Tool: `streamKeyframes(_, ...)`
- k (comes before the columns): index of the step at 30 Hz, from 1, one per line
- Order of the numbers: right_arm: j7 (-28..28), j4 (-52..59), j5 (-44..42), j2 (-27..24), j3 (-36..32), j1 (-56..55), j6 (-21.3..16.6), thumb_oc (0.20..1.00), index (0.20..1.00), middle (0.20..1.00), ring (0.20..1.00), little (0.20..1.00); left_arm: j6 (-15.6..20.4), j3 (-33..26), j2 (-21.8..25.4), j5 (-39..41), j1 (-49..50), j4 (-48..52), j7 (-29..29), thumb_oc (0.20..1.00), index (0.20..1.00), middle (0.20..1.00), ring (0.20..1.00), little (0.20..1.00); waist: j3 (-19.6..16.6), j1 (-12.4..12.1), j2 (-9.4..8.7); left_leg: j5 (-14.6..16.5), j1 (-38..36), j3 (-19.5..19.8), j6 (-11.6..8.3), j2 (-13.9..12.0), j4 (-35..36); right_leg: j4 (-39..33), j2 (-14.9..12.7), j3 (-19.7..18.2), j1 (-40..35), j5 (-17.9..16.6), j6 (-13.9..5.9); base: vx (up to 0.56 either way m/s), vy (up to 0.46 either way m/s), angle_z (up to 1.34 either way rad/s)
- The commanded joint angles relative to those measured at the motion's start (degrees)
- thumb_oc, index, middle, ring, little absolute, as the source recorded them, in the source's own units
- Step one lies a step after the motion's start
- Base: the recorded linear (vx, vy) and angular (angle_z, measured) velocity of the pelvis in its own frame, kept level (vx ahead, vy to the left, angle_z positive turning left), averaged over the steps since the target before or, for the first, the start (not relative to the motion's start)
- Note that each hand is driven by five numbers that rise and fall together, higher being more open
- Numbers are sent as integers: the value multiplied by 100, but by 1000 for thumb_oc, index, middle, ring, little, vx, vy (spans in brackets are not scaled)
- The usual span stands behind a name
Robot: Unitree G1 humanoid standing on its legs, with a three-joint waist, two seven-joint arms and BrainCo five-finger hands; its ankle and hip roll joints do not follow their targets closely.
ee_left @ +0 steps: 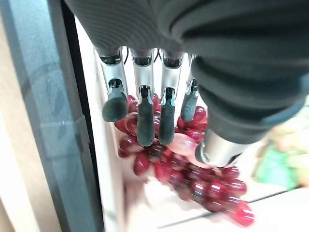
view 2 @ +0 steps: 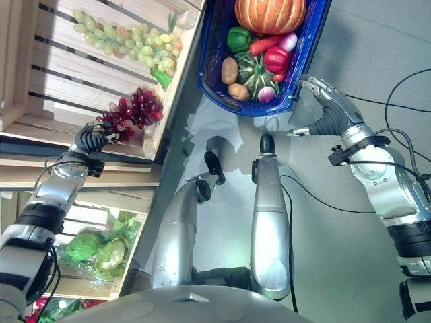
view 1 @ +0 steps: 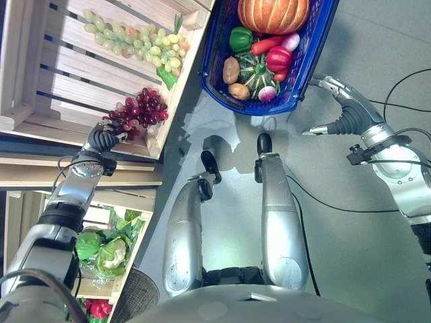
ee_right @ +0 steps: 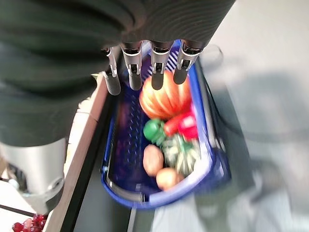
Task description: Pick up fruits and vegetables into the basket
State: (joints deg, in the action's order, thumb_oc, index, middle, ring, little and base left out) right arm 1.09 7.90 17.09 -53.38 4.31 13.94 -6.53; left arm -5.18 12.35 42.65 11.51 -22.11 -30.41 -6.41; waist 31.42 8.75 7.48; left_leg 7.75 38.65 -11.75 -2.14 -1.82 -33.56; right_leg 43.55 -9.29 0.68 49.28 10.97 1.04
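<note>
my left hand (view 1: 102, 140) reaches into the wooden crate (view 1: 40, 81), fingers (ee_left: 145, 121) curled round the red grapes (view 1: 140, 110) at the crate's near edge; whether the bunch is off the boards i can't quite tell. my right hand (view 1: 340, 108) hangs loose and holding nothing, just beside the blue basket (view 1: 313, 47) on the floor. in the basket lie potatoes (view 1: 231, 69), a green squash (view 1: 256, 71), peppers (view 1: 277, 58) and a pumpkin (view 1: 273, 13). green grapes (view 1: 135, 40) lie farther back in the crate.
</note>
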Motion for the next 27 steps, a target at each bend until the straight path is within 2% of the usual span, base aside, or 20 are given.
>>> streamKeyframes(1, -338, 707, 529, -180, -337, -2, -438, 1000, 1000, 1000, 1000, 1000, -60, -451, 237, 607, 505, 358, 422, 200, 200, 200, 200, 200, -162, 115, 157, 277, -82, -237, 106, 320, 97, -479, 152, 92, -448, 116, -471, 17, -34, 1)
streamKeyframes(4, -466, 791, 966, -266, -195, 205, -555, 1000, 1000, 1000, 1000, 1000, -171, -487, 90, 1141, 717, 849, 974, 200, 200, 200, 200, 200, -162, 14, 218, 282, -243, -189, 138, 353, 166, -543, 129, 134, -616, 123, -470, -16, -46, 2)
streamKeyframes(5, -460, 818, 982, -298, -165, 300, -546, 1000, 1000, 1000, 1000, 1000, -220, -509, 60, 1256, 738, 1000, 1062, 200, 200, 200, 200, 200, -162, -12, 235, 142, -174, -237, 182, 349, 234, -618, 109, 180, -548, -19, -431, -72, -54, 1)
streamKeyframes(8, -444, 781, 1067, -382, 26, 533, -518, 1000, 1000, 1000, 1000, 1000, -373, -509, -51, 1467, 880, 1415, 1308, 200, 200, 200, 200, 200, -162, -118, 270, 147, -325, -168, 200, 384, 312, -693, 89, 237, -725, 0, -423, -23, -68, 4)
streamKeyframes(10, -445, 750, 1056, -478, 134, 693, -476, 1000, 1000, 1000, 1000, 1000, -415, -509, -15, 1319, 931, 1675, 1237, 200, 200, 200, 200, 200, -162, -180, 282, 141, -387, -136, 214, 397, 353, -744, 74, 286, -814, -1, -415, -18, -84, 11)
streamKeyframes(13, -489, 740, 775, -641, 186, 786, -431, 1000, 1000, 1000, 1000, 1000, -324, -452, 299, 512, 950, 1879, 448, 200, 200, 200, 200, 200, -162, -227, 275, 157, -456, -97, 217, 406, 369, -766, 63, 355, -916, 29, -399, -1, -73, 7)
streamKeyframes(15, -458, 818, 575, -710, 157, 732, -371, 1000, 1000, 1000, 1000, 1000, -422, -547, 441, 467, 944, 1953, 257, 200, 200, 200, 200, 200, -162, -240, 244, 166, -442, -95, 228, 398, 347, -760, 75, 369, -917, 33, -400, -3, -86, 6)
streamKeyframes(16, -418, 852, 477, -727, 150, 690, -364, 1000, 1000, 1000, 1000, 1000, -423, -613, 484, 467, 941, 1968, 79, 542, 542, 542, 542, 542, -162, -249, 221, 172, -415, -96, 239, 390, 328, -755, 83, 377, -899, 33, -392, -11, -113, 8)
streamKeyframes(17, -468, 858, 455, -721, 162, 645, -339, 1000, 1000, 1000, 1000, 1000, -444, -646, 503, 278, 925, 1953, -137, 1000, 1000, 1000, 1000, 1000, -162, -258, 201, 180, -390, -94, 251, 383, 311, -749, 88, 389, -882, 32, -386, -9, -92, 8)
streamKeyframes(18, -485, 851, 446, -703, 176, 627, -326, 1000, 1000, 1000, 1000, 1000, -423, -649, 510, 172, 911, 1931, -237, 1000, 1000, 1000, 1000, 1000, -162, -261, 191, 189, -374, -94, 254, 378, 293, -738, 91, 393, -871, 33, -385, -5, -104, 9)
streamKeyframes(20, -527, 851, 403, -617, 288, 620, -278, 1000, 1000, 1000, 1000, 1000, -370, -643, 551, -358, 770, 1812, -950, 1000, 1000, 1000, 1000, 1000, -162, -256, 122, 211, -300, -97, 263, 353, 233, -688, 121, 398, -803, 31, -381, -5, -94, 8)
streamKeyframes(21, -543, 849, 401, -608, 300, 620, -276, 1000, 1000, 1000, 1000, 1000, -374, -646, 551, -485, 753, 1807, -1062, 1000, 1000, 1000, 1000, 1000, -162, -257, 114, 214, -289, -98, 265, 350, 225, -683, 124, 396, -792, 31, -381, -1, -88, 8)
streamKeyframes(23, -690, 783, 283, -545, 467, 640, -285, 1000, 1000, 1000, 1000, 1000, -580, -535, 755, -1451, 422, 1746, -1959, 1000, 1000, 1000, 1000, 1000, -162, -233, 3, 238, -200, -112, 270, 318, 165, -623, 185, 394, -716, 42, -364, 3, -125, 4)
streamKeyframes(26, -893, 668, 186, -501, 666, 672, -382, 1000, 1000, 1000, 1000, 1000, -840, -358, 840, -1586, -8, 1579, -2255, 1000, 1000, 1000, 1000, 1000, -162, -186, -135, 262, -72, -143, 279, 258, 71, -550, 245, 395, -601, 26, -357, 4, -117, -1)
streamKeyframes(27, -922, 654, 172, -480, 692, 675, -398, 1000, 1000, 1000, 1000, 1000, -830, -334, 800, -1609, -66, 1537, -2321, 1000, 1000, 1000, 1000, 1000, -162, -176, -164, 264, -47, -146, 281, 245, 56, -543, 257, 393, -583, 19, -356, 7, -113, -1)
